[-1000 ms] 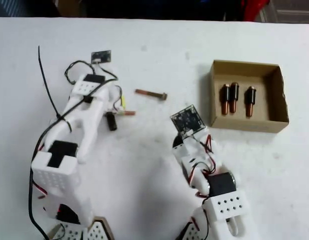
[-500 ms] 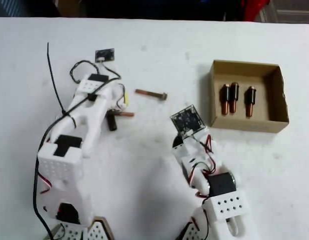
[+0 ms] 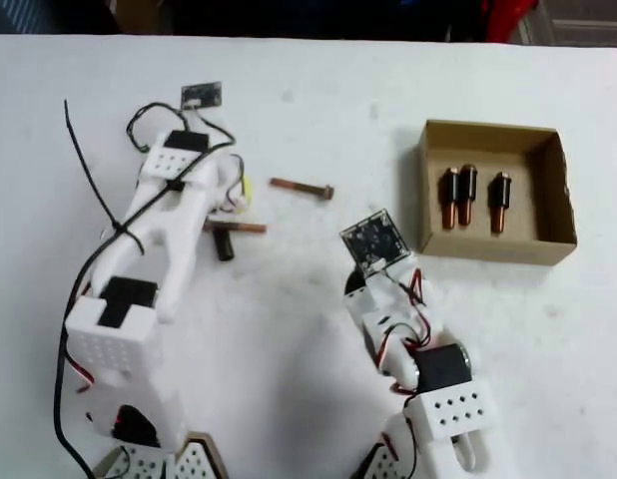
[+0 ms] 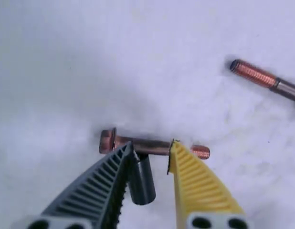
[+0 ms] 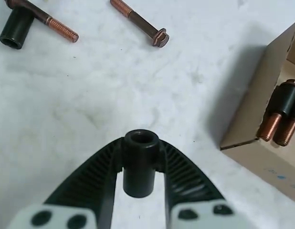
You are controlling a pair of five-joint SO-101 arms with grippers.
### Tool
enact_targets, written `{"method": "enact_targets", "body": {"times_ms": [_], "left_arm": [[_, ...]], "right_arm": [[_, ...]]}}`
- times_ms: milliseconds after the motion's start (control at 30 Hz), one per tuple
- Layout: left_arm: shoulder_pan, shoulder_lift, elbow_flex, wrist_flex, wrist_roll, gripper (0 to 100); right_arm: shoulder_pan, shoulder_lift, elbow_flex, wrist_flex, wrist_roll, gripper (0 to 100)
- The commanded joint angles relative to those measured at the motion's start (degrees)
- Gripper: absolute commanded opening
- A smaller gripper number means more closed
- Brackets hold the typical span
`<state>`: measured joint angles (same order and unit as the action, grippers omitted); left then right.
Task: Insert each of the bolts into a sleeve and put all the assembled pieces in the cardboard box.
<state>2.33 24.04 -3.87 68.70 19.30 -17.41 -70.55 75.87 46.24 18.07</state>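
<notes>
Two fingers of the left gripper [image 4: 151,147] stood apart with a gap between them, clamping nothing: a grey finger [image 4: 97,191] and a yellow finger [image 4: 197,186]. A black sleeve [image 4: 142,180] lay in that gap, against the grey finger and clear of the yellow one. Across both fingertips lay a copper bolt [image 4: 138,144], its flanged head past the grey finger and its threaded end past the yellow one; the sleeve's far end met the bolt's shank. In the high view this pair sat left of centre on the white table [image 3: 318,90], the sleeve just below the bolt. A second bolt [image 3: 302,188] lay alone, up and to the right of them, near the middle of the frame.

The right gripper [image 5: 140,144] was closed on a second sleeve [image 5: 139,167], whose open bore faced away from the wrist. In the high view that gripper sat right of centre, just left of the cardboard box [image 3: 548,215]. The box occupied the upper right, with three assembled pieces [image 3: 467,195] lying side by side inside, the left two close together and the third slightly apart.
</notes>
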Motion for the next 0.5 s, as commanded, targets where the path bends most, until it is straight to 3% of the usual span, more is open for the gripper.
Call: {"method": "enact_targets", "body": {"times_ms": [0,167,467], "left_arm": [[-0.75,-3.91,-2.55,5.10,0.53,15],[-0.75,-3.91,-1.93,7.21,0.62,15],[-2.59,-3.91,4.13,-0.97,0.62,15]], "right_arm": [[0.40,-1.19,-0.62,-1.19,0.53,1.6],[0.40,-1.19,-0.62,-1.19,0.53,1.6],[0.40,-1.19,-0.62,-1.19,0.53,1.6]]}}
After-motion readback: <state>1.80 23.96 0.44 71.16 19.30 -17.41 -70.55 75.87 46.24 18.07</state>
